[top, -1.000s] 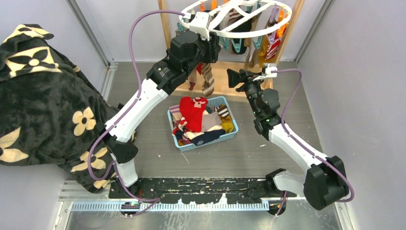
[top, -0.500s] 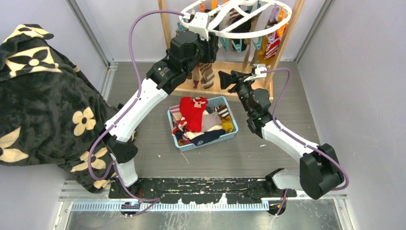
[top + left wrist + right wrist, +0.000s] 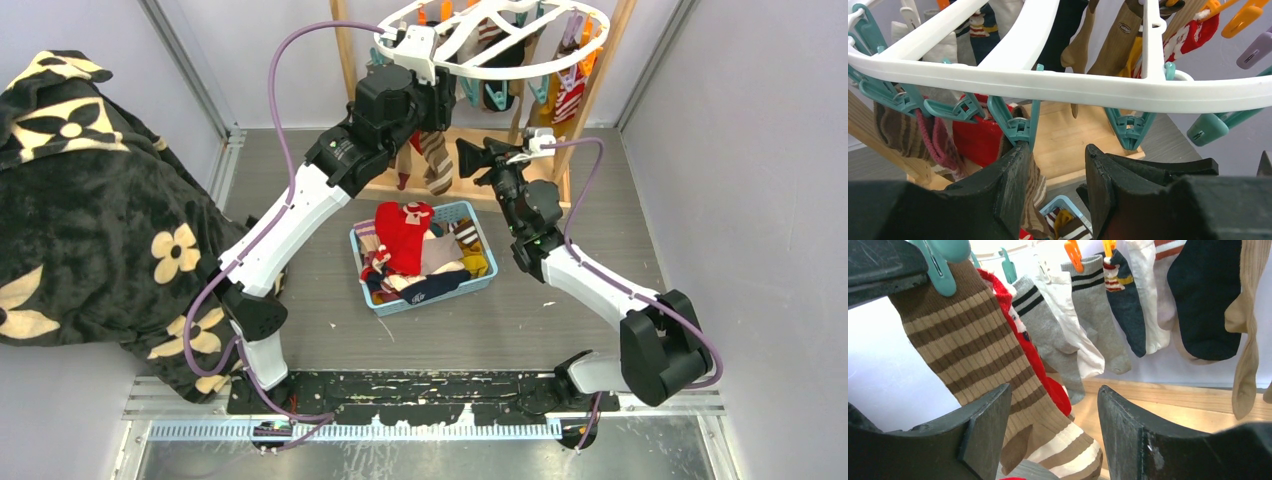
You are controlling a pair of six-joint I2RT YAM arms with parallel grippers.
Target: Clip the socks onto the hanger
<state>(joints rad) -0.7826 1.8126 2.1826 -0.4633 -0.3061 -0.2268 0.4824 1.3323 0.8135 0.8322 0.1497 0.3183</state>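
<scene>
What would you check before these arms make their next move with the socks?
1. Brown striped sock hangs from a teal clip: ok.
2. Clip's bite firm enough: cannot tell.
3. Right gripper jaws apart, not squeezing that sock: ok.
4. Left gripper jaws apart under the hanger: ok.
5. Empty teal clip free nearby: ok.
6. More socks wait in the blue basket: ok.

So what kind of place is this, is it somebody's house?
Probably a robot test booth, not a house. Plain walls box in a table, two robot arms are bolted at its edge, and it holds a sock hanger and blue basket.
</scene>
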